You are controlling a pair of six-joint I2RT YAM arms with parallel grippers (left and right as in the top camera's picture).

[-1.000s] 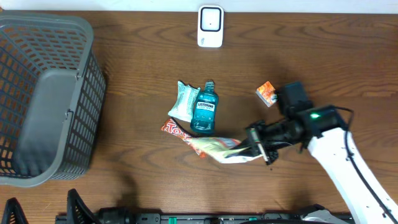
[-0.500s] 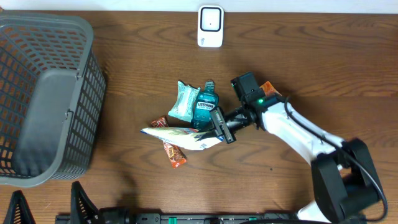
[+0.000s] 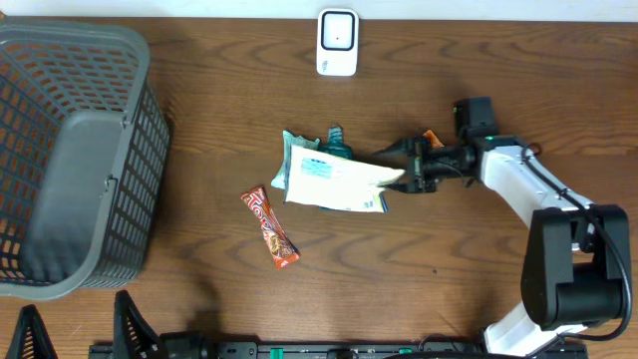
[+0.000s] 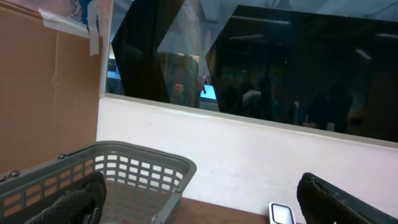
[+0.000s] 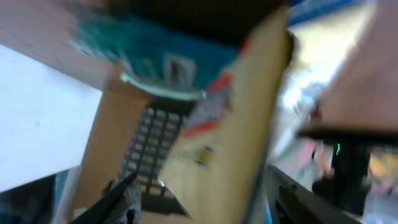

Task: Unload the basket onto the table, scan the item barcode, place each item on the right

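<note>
A flat white, yellow and blue snack bag [image 3: 334,184] lies across the teal mouthwash bottle [image 3: 334,142] at the table's middle. My right gripper [image 3: 407,172] is at the bag's right end. In the right wrist view the blurred bag [image 5: 230,143] lies between the parted fingers of the right gripper [image 5: 205,199], with a gap at the left finger. The white scanner [image 3: 337,42] stands at the far edge and shows low in the left wrist view [image 4: 283,213]. My left gripper [image 4: 205,208] is open and empty at the near left edge [image 3: 75,339].
A grey basket [image 3: 70,150] fills the left side. A red candy bar [image 3: 269,227] lies near the front of the middle. A green-white packet [image 3: 291,150] sticks out left of the bag. A small orange box [image 3: 431,138] sits behind the right gripper.
The right arm swept the bag left, then carried it back over the bottle. Its jaws have parted. The candy bar was pushed left and toward the front. The left arm stayed still.
</note>
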